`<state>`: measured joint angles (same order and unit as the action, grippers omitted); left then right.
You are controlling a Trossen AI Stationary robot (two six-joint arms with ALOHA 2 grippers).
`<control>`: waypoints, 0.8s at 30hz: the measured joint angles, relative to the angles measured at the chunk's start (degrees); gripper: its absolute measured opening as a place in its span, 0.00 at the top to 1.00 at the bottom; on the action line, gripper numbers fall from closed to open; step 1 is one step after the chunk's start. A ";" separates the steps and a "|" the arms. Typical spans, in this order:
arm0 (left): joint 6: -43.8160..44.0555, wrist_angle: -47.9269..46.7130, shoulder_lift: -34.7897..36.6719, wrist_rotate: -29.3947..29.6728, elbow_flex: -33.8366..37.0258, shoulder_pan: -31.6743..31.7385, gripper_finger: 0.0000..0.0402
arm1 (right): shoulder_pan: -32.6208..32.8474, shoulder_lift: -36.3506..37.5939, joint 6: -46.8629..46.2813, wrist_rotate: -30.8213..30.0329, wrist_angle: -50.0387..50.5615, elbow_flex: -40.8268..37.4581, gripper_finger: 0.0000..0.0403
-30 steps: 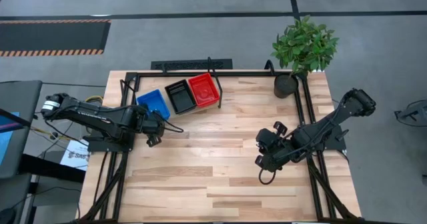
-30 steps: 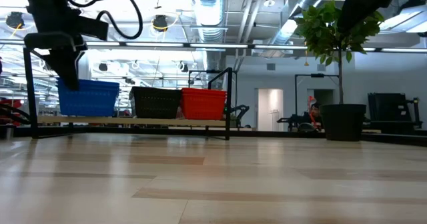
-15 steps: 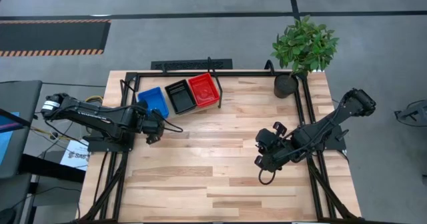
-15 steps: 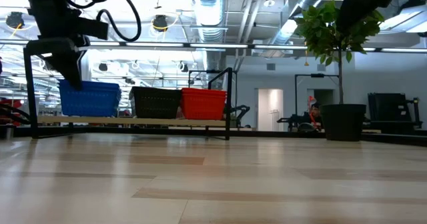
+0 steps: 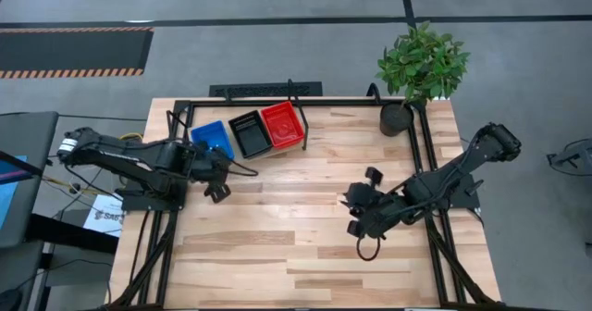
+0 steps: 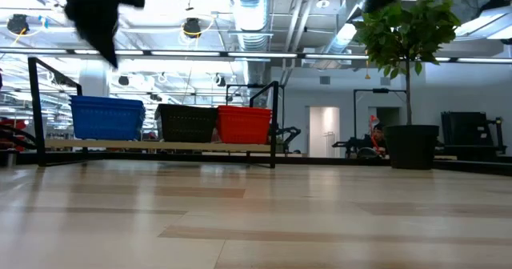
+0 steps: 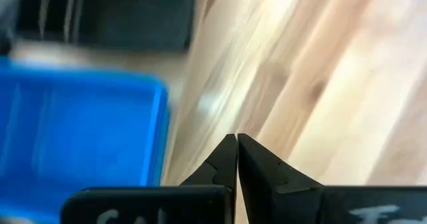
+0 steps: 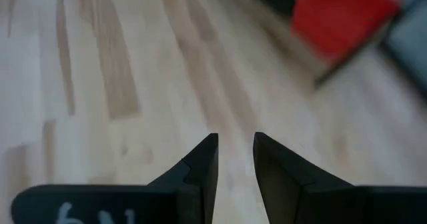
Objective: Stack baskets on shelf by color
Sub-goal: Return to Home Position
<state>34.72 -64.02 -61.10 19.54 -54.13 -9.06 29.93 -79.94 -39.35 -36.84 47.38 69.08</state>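
Table: light butcher-block wooden top (image 5: 305,246)
Shelf: tilted plywood board (image 6: 160,146); blue basket (image 5: 211,137), black basket (image 5: 248,131), red basket (image 5: 283,124) of plastic mesh, sorted by colour
Left gripper (image 7: 237,137): pinched together, empty
Right gripper (image 8: 235,141): parted, empty

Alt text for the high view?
A blue basket, a black basket and a red basket sit side by side on the shelf at the picture's upper left. The left gripper hangs beside the blue basket, the right gripper over the table at centre-right; a potted plant stands upper right.

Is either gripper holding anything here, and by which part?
Nothing is held. The left gripper is shut with nothing between its fingers. The right gripper is slightly open and empty above the table.
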 joint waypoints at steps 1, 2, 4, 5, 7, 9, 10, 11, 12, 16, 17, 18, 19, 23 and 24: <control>-0.73 0.87 0.00 1.23 -1.51 -1.03 1.00 | -0.44 0.00 4.10 -1.61 -2.54 0.00 0.71; -1.95 1.92 0.00 2.92 -3.05 -2.25 1.00 | -1.07 0.02 8.33 -2.85 -5.00 0.00 0.71; -3.17 3.59 0.00 9.19 -6.16 -4.94 1.00 | -2.69 0.61 16.21 -3.44 -9.08 0.00 0.71; -3.21 4.08 0.02 13.06 -7.62 -6.22 1.00 | -3.57 1.46 19.47 -3.37 -10.18 -0.02 0.71; -3.64 3.95 0.04 20.73 -10.09 -8.56 1.00 | -5.61 3.79 24.43 -2.96 -10.47 -0.02 0.71; -4.90 2.17 0.12 25.96 -11.97 -10.38 1.00 | -7.85 6.96 27.62 -1.56 -8.11 -0.03 0.71; -5.98 0.70 0.24 27.05 -12.71 -11.04 1.00 | -9.02 8.85 28.72 -0.81 -6.77 -0.04 0.71; -7.99 -1.06 0.41 27.28 -13.26 -11.51 1.00 | -10.14 10.98 29.20 -0.59 -6.01 -0.04 0.71; -11.05 -3.10 0.51 27.28 -13.68 -11.77 1.00 | -11.25 13.38 29.35 -0.50 -4.92 -0.02 0.71; -10.51 -6.65 0.53 24.45 -14.33 -11.89 1.00 | -15.19 22.47 29.37 -0.45 -0.83 -0.09 0.71; -10.11 -7.19 0.66 24.37 -14.26 -11.89 1.00 | -15.98 24.78 29.41 -0.44 -1.32 -0.83 0.71; -9.88 -7.55 0.83 24.40 -14.08 -11.91 1.00 | -16.66 27.43 29.50 -0.35 -2.08 -2.22 0.71; -9.33 -8.25 0.92 24.40 -13.94 -11.91 1.00 | -17.20 30.17 29.50 -0.34 -3.60 -4.29 0.71; -5.80 -8.98 3.51 23.66 -13.80 -13.56 1.00 | -18.59 41.81 29.09 2.07 -14.00 -16.58 0.71; -5.28 -8.30 4.51 23.21 -13.81 -14.41 1.00 | -18.68 44.84 28.43 3.04 -17.27 -20.04 0.71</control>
<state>29.44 -72.32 -56.59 42.75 -67.94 -23.47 11.25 -35.10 -10.92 -33.80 30.11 49.03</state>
